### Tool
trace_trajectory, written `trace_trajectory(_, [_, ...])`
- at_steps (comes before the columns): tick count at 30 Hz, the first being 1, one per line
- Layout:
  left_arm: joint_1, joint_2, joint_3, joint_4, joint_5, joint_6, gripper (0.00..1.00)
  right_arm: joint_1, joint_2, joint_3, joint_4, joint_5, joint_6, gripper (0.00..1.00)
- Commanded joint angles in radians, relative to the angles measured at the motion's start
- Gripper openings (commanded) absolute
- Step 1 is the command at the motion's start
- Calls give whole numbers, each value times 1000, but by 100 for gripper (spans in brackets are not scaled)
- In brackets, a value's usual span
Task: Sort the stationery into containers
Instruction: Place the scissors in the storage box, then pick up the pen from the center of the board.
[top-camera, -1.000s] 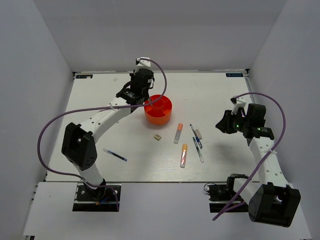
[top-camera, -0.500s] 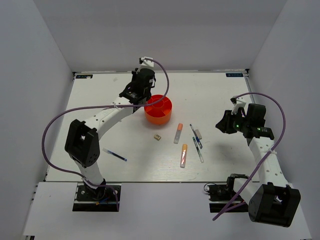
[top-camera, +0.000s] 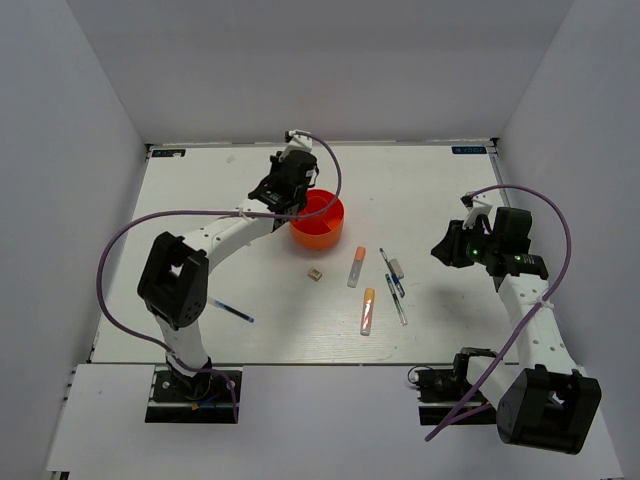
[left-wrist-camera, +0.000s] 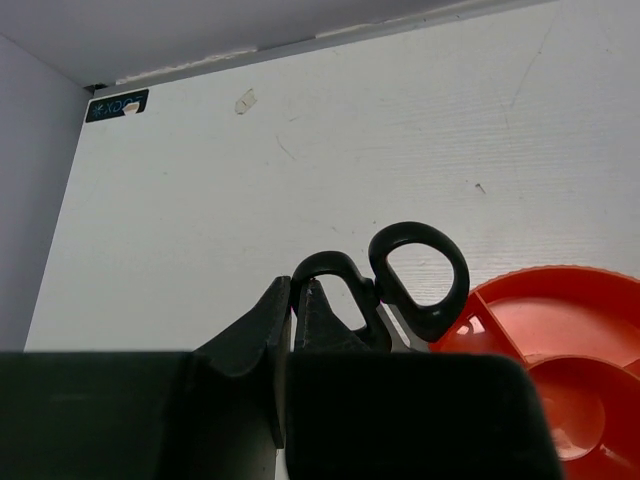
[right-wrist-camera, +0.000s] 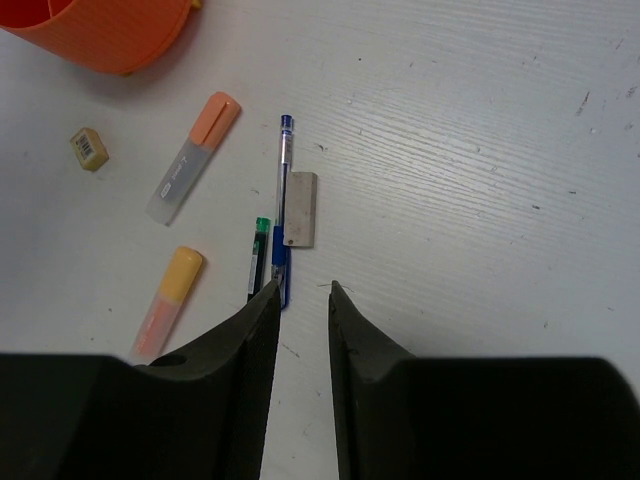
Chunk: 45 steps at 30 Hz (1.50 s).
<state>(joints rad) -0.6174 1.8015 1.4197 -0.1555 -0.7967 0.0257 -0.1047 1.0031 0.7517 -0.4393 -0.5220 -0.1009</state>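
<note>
The white table (top-camera: 450, 200) carries an orange organiser (top-camera: 320, 238), a tan block (top-camera: 315, 273), far marker (top-camera: 357, 267), near marker (top-camera: 368, 310), eraser (right-wrist-camera: 301, 208) beside blue pen (right-wrist-camera: 284, 170), green pen (right-wrist-camera: 257, 262), and a lone pen (top-camera: 230, 309) off left.

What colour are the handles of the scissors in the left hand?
Black. The scissors show best in the left wrist view.

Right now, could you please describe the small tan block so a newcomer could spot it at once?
Find the round orange desk organiser near the middle of the table. Directly below it in the top view lies the tan block, left of the two orange-and-white markers. It alone is squat and cube-like; the markers are long sticks.
</note>
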Motion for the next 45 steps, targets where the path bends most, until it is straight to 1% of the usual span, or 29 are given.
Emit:
trace_trajectory(1, [-24, -22, -14, 19, 4, -18, 1, -6, 5, 8, 28, 5, 0, 30])
trace_trajectory(2, [-34, -24, -19, 22, 4, -18, 7, -7, 5, 6, 28, 5, 1, 30])
trace_trajectory(4, [-36, -33, -44, 24, 2, -18, 12, -6, 5, 5, 28, 2, 0, 31])
trace_trajectory(7, [-48, -42, -71, 22, -4, -18, 30, -7, 5, 8, 28, 2, 0, 33])
trace_trajectory(10, [-58, -54, -83, 11, -6, -18, 33, -7, 6, 8, 27, 4, 0, 36])
trace_trajectory(11, [-58, -57, -85, 4, -7, -55, 37, -6, 5, 6, 30, 4, -2, 36])
trace_trajectory(12, [-61, -66, -87, 1, -7, -56, 39, -9, 5, 6, 27, 4, -2, 36])
trace_trajectory(18, [-80, -123, -94, -15, -18, -55, 49, -7, 0, 5, 28, 1, -3, 37])
trace_trajectory(20, [-91, -142, -100, -13, -25, -50, 50, -6, -3, 3, 27, -1, -5, 37])
trace_trajectory(22, [-102, -200, -107, -24, -33, -50, 50, -7, -1, 5, 27, -1, -3, 42])
trace_trajectory(23, [-110, -217, -123, -27, -35, -56, 49, -7, -4, 5, 25, 0, -6, 45])
trace_trajectory(24, [-113, -252, -130, -65, -38, -59, 41, -7, -1, 3, 25, -1, -8, 56])
trace_trajectory(26, [-116, -313, -175, -111, -29, -130, 28, -9, -4, 5, 24, -3, -11, 66])
trace_trajectory(27, [-117, -377, -186, -186, -21, -203, 13, -9, -1, 6, 24, -7, -17, 68])
trace_trajectory(28, [-114, -396, -215, -208, -7, -231, 7, -7, 0, 6, 21, -12, -17, 68])
trace_trajectory(29, [-108, -419, -231, -263, 4, -259, 2, -7, 2, 8, 16, -13, -19, 68])
trace_trajectory(30, [-102, -460, -269, -300, 31, -321, 0, -7, 5, 8, 16, -18, -19, 62])
trace_trajectory(31, [-78, -497, -278, -382, 46, -405, 0, -7, 8, 9, 13, -19, -20, 56])
trace_trajectory(32, [-61, -534, -304, -468, 101, -491, 0, -7, 9, 11, 8, -30, -22, 47])
trace_trajectory(33, [-26, -551, -333, -514, 169, -541, 0, -7, 12, 11, 5, -35, -22, 33])
trace_trajectory(34, [-7, -567, -352, -553, 200, -590, 7, -4, 12, 11, 5, -36, -23, 8])
trace_trajectory(35, [43, -602, -376, -634, 235, -712, 23, -4, 17, 11, 2, -41, -25, 0])
trace_trajectory(36, [57, -634, -430, -654, 317, -751, 41, -3, 17, 12, 4, -44, -25, 0])
trace_trajectory(37, [70, -651, -491, -682, 339, -782, 68, -3, 19, 14, 1, -50, -26, 0])
trace_trajectory(38, [114, -668, -548, -687, 385, -876, 75, -3, 23, 14, 2, -49, -29, 5])
trace_trajectory(40, [149, -708, -612, -688, 482, -938, 75, -1, 29, 17, -1, -49, -30, 14])
trace_trajectory(41, [198, -706, -649, -693, 534, -984, 75, -1, 31, 18, -1, -50, -29, 16])
trace_trajectory(43, [241, -696, -691, -696, 612, -1033, 75, -1, 35, 20, -4, -50, -31, 16])
trace_trajectory(45, [272, -651, -696, -704, 631, -1082, 72, -1, 37, 20, -6, -50, -29, 17])
